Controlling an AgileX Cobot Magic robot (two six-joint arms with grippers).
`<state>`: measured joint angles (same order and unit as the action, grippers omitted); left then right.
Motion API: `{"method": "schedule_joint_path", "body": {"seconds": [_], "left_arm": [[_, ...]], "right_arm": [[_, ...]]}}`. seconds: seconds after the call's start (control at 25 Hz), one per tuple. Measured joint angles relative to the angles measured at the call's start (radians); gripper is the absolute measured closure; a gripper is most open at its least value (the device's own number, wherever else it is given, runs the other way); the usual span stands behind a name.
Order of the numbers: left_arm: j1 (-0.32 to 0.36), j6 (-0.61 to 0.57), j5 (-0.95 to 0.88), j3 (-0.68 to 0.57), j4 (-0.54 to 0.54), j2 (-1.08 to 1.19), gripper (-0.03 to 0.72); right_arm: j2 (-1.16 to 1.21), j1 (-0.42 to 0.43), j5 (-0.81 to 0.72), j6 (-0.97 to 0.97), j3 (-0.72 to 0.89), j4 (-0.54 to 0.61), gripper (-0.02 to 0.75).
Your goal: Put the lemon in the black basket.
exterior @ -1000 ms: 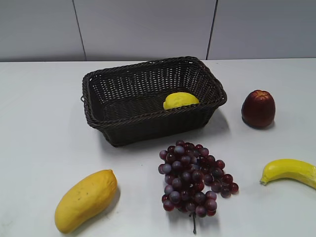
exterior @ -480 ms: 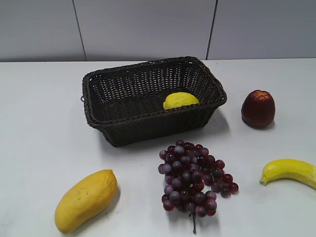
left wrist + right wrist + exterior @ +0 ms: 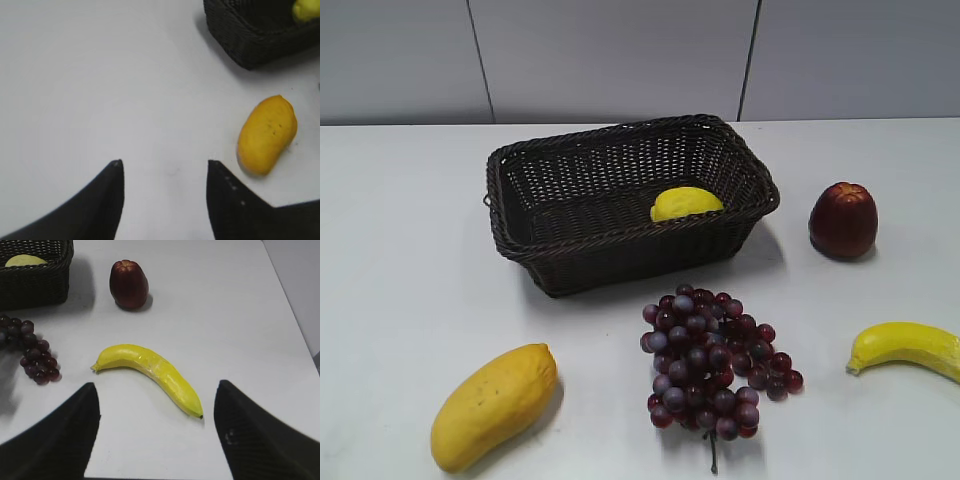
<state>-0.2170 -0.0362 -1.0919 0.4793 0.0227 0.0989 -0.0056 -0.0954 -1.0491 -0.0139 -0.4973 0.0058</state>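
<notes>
The lemon lies inside the black basket, toward its right front corner. The basket stands at the middle back of the table. The lemon also shows at the top right of the left wrist view and the top left of the right wrist view, in the basket. My left gripper is open and empty over bare table, left of the mango. My right gripper is open and empty, near the banana. Neither gripper shows in the exterior view.
A mango lies at the front left. A bunch of dark grapes lies in front of the basket. A dark red fruit stands right of the basket. A banana lies at the right edge.
</notes>
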Motion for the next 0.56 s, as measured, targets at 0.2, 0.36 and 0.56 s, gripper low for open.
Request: {"method": "schedule_joint_path", "body": {"seconds": [0.2,0.36,0.56], "left_arm": [[0.125,0.000,0.000,0.000,0.000,-0.085,0.321],[0.181,0.000,-0.001,0.000,0.002,-0.102,0.358],[0.185,0.000,-0.001,0.000,0.002,-0.104,0.406]], "right_arm": [[0.000,0.000,0.000,0.000,0.000,0.000,0.155],[0.000,0.000,0.000,0.000,0.000,-0.006,0.155],[0.000,0.000,0.000,0.000,0.000,0.000,0.155]]}}
